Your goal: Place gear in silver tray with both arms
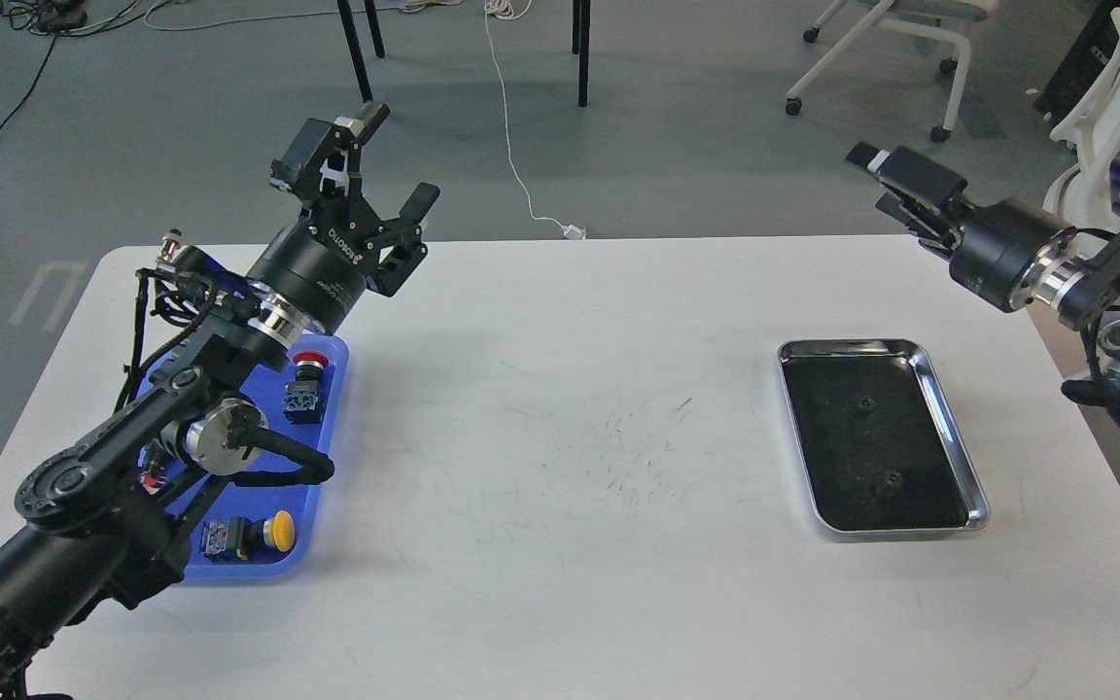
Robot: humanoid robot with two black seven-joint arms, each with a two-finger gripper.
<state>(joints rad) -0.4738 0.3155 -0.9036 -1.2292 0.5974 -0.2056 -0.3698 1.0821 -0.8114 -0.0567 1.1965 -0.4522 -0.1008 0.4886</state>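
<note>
The silver tray lies on the right side of the white table. Two small dark gears lie on its dark bottom, one near the far end and one near the near end. My right gripper is raised well above and behind the tray, near the table's far right corner. Its fingers stand apart and hold nothing. My left gripper is open and empty, held high over the table's far left edge, above the blue tray.
A blue plastic tray at the left holds a red push button, a yellow one and other parts under my left arm. Chairs and cables stand on the floor beyond the table.
</note>
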